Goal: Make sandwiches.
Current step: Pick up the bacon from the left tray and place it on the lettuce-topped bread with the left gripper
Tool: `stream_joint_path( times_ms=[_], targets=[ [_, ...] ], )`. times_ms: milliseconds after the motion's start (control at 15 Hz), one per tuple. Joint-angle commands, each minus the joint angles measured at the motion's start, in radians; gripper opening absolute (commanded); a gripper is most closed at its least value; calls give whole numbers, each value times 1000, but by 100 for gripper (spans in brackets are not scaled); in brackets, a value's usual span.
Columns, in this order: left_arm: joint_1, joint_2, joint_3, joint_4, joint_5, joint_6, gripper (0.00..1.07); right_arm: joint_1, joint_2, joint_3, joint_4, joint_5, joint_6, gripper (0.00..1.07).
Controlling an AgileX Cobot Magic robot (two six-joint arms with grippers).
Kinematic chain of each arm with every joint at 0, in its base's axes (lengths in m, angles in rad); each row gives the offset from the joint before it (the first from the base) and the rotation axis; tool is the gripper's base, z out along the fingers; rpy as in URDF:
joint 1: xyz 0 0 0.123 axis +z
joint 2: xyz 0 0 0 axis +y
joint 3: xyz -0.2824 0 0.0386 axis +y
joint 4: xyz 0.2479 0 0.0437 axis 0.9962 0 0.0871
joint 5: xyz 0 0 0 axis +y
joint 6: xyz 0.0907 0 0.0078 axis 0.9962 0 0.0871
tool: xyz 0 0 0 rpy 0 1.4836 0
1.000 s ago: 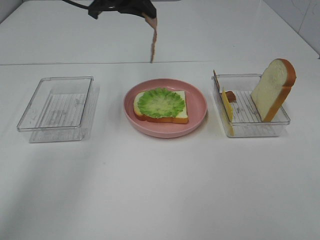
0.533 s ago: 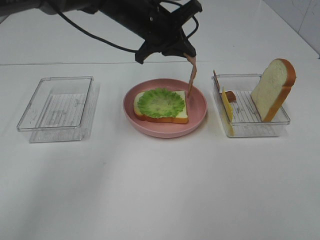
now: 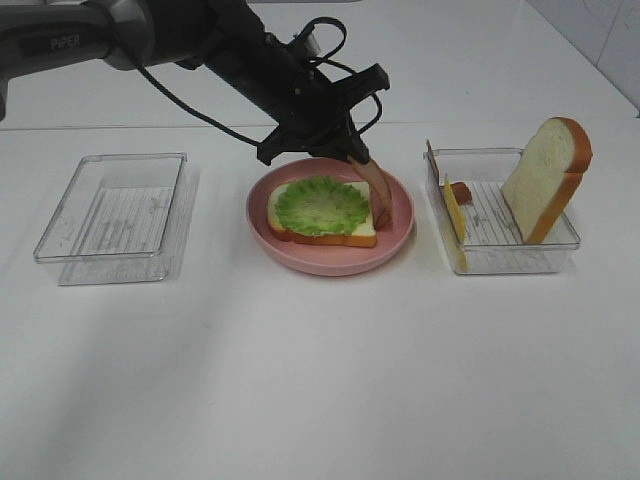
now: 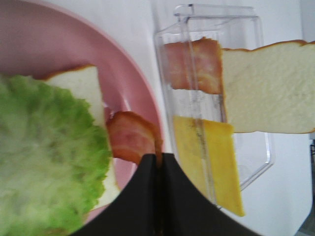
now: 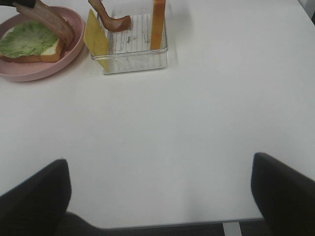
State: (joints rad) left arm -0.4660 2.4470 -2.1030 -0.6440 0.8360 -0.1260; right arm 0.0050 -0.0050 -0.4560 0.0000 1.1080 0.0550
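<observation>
From above we count two trays, the left tray (image 3: 100,260) and the right tray (image 3: 510,258), and one pink plate (image 3: 330,262). One lettuce leaf (image 3: 322,205) tops the plated bread slice (image 3: 355,233). The upright bread slice (image 3: 545,180) and one cheese slice (image 3: 455,212) stand in the right tray.

Left wrist: our left gripper (image 4: 158,160) pinches one bacon strip (image 4: 130,137) at the plate, and a second bacon strip (image 4: 194,64) sits in the tray.

Right wrist: our right gripper (image 5: 158,162) gapes over the white table (image 5: 197,98).

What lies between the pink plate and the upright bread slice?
In the exterior high view: the yellow cheese slice and a bacon strip, at the clear tray's plate-side wall.

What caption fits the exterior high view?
Left tool holds a bacon strip beside the lettuce-topped bread on the pink plate.
</observation>
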Motion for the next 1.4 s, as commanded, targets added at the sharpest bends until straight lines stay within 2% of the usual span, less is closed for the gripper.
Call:
stream_joint_path(
  times_ms=[67,467,667,800,867,933,1000,1067,1133,1200,1400],
  targets=[
    [7,-6,-2,128,58,-42,0,-4,-29,2,0,-4,-2,96],
    [7,-6,-2,365,93,-101,0,-4,-29,2,0,-4,-2,96],
    [7,-6,-2,421,101,-105,0,-4,-29,2,0,-4,-2,96],
    [7,-6,-2,431,99,-105,0,-4,-29,2,0,-4,-2,96],
    [7,-6,-2,428,83,-105,3,-4,-29,2,0,-4,-2,96],
    [7,-6,-2,426,80,-105,15,-4,-29,2,0,-4,-2,96],
    [7,-6,-2,421,80,-105,39,-4,-29,2,0,-4,-2,96],
    [7,-6,-2,422,81,-105,53,-4,-29,2,0,-4,-2,96],
    [5,-6,-2,421,88,-105,88,-4,-29,2,0,-4,-2,96],
    [4,-6,-7,421,96,-105,101,-4,-29,2,0,-4,-2,96],
    [4,-6,-19,421,104,-105,101,-4,-29,2,0,-4,-2,96]
  ],
)
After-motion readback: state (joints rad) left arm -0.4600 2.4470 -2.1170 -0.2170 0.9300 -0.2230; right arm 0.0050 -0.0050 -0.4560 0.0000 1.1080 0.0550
